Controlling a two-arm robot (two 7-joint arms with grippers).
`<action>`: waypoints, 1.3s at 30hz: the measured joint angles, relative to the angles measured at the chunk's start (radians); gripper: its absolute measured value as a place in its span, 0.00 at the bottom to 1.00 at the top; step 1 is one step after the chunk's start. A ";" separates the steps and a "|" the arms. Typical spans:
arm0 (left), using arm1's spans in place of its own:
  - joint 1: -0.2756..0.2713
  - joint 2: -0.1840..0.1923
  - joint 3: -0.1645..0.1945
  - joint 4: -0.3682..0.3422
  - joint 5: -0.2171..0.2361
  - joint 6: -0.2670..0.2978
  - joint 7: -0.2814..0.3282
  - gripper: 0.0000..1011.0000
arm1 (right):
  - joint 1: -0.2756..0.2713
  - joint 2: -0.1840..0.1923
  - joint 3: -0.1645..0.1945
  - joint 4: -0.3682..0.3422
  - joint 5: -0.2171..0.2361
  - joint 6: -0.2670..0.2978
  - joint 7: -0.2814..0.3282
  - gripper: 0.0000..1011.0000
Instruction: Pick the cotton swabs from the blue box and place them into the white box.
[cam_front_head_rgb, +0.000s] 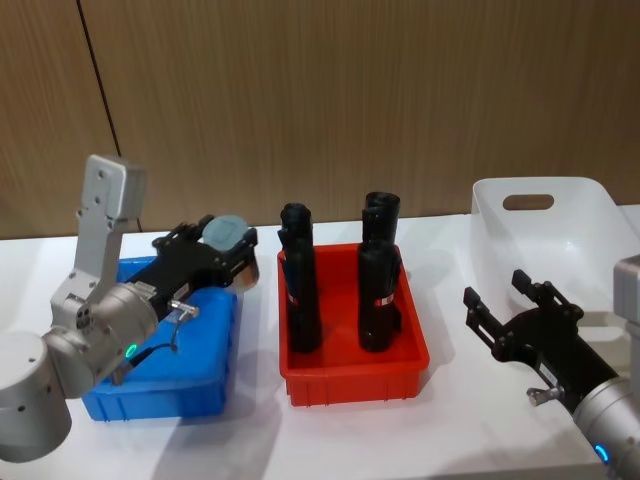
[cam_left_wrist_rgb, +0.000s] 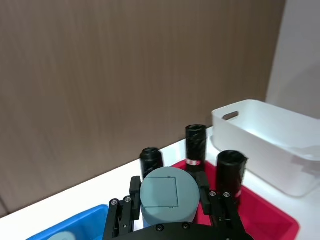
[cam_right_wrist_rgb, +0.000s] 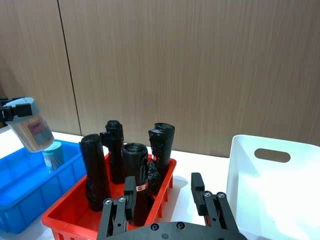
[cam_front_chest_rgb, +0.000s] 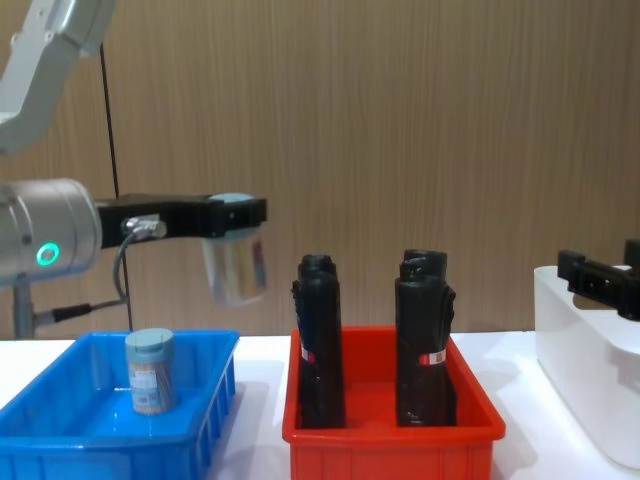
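One cotton swab jar (cam_front_chest_rgb: 235, 265) is in the air, near upright with a slight tilt, grey-blue lid on top, tan sticks visible through the clear wall. Left gripper (cam_front_head_rgb: 228, 240) has it: fingers closed on the lid, one on each side. The jar hangs over the right rim of the blue box (cam_front_chest_rgb: 60, 440), clear of it, about level with the tops of the black cylinders (cam_front_head_rgb: 300, 290) next door. Second jar (cam_front_chest_rgb: 150, 372) stands upright on the floor of the blue box.

Red bin (cam_front_head_rgb: 350, 380) sits just beside the blue box on its right, with the cylinders standing in it. White box (cam_front_head_rgb: 540, 235) is further right, apart from the red bin, handle slot in its far wall.

Right gripper (cam_front_head_rgb: 495, 290) hovers low in front of the white box, fingers spread wide, holding nothing. All three bins rest on a white table (cam_front_head_rgb: 450, 430).
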 joint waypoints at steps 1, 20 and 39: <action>-0.002 0.000 0.000 -0.002 -0.001 0.002 -0.008 0.66 | 0.000 0.000 0.000 0.000 0.000 0.000 0.000 0.68; -0.083 -0.037 0.025 0.035 0.002 0.079 -0.192 0.66 | 0.000 0.000 0.000 0.000 0.000 0.000 0.000 0.68; -0.138 -0.065 0.041 0.089 0.017 0.115 -0.269 0.66 | 0.000 0.000 0.000 0.000 0.000 0.000 0.000 0.68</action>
